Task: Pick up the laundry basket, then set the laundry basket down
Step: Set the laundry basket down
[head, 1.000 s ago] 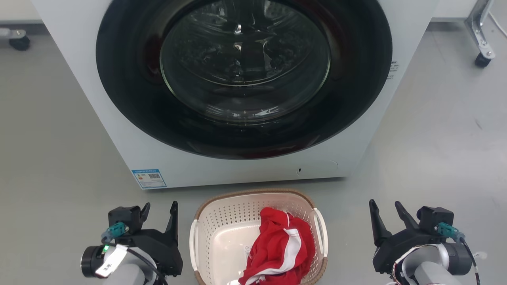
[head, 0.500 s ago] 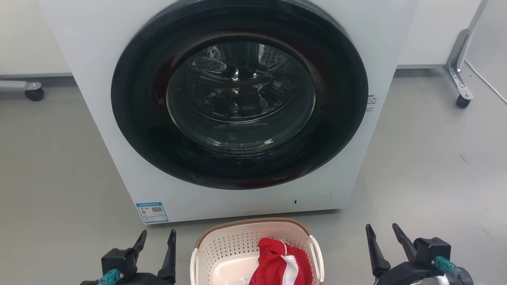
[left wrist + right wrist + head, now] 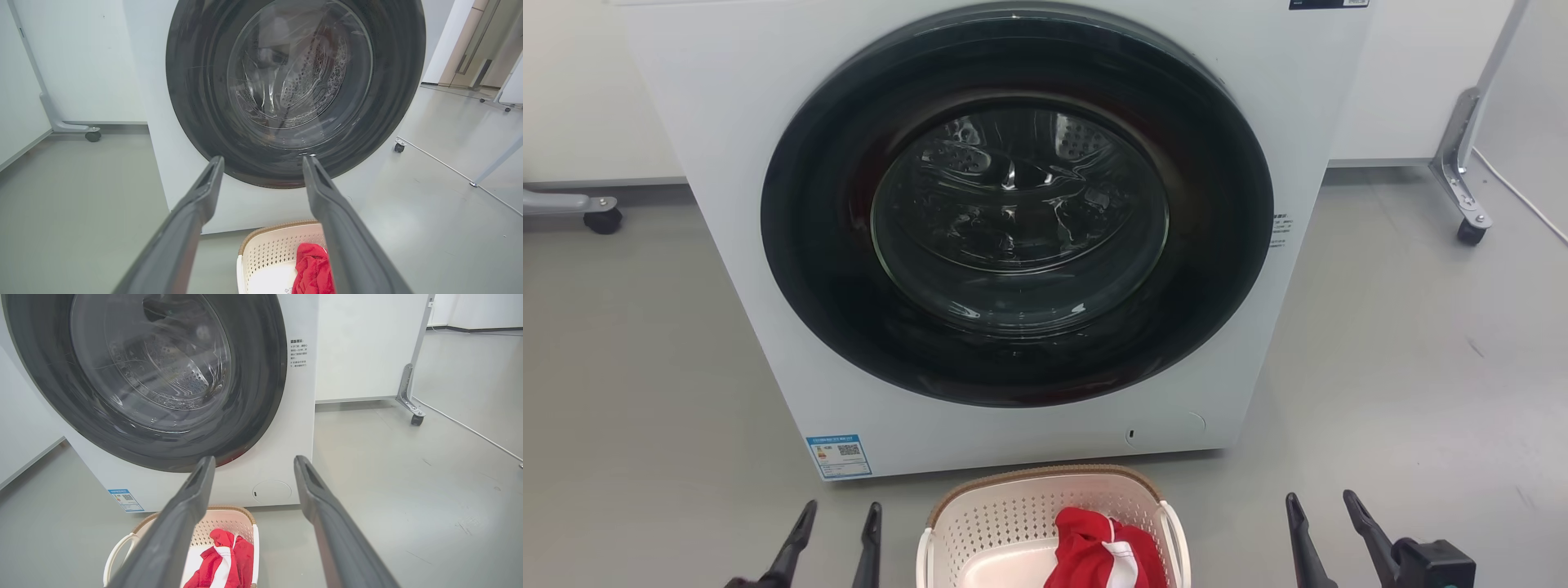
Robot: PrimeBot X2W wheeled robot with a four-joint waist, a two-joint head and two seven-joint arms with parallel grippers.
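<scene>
LAUNDRY ROOM: A cream laundry basket (image 3: pixel 1001 523) with a brown woven-look rim is sitting on the grey floor (image 3: pixel 1421 367) at the bottom centre of the head view. The frame's lower edge is cutting it off. It is lying just in front of the base of a white front-loading washing machine (image 3: pixel 727 245); whether its far rim is touching the machine cannot be told. A red garment (image 3: pixel 1098 555) with a white stripe is lying bunched in the basket's right half. The left gripper (image 3: pixel 841 508) is rising from the lower left of the frame and the right gripper (image 3: pixel 1320 496) from the lower right. Each is holding its two dark fingers spread apart, pinching nothing, and standing clear of the basket's sides with a strip of bare floor between. The washer's round dark door (image 3: pixel 1017 204) is facing the camera in the upper middle of the frame, shut, with a blue label (image 3: pixel 839 455) showing at the cabinet's lower left corner. Open floor is stretching away on both sides of the machine. At the upper right a wheeled metal frame (image 3: pixel 1462 180) is standing near the wall, and at the far left edge a castor (image 3: pixel 603 219) is resting well apart from the basket.
</scene>
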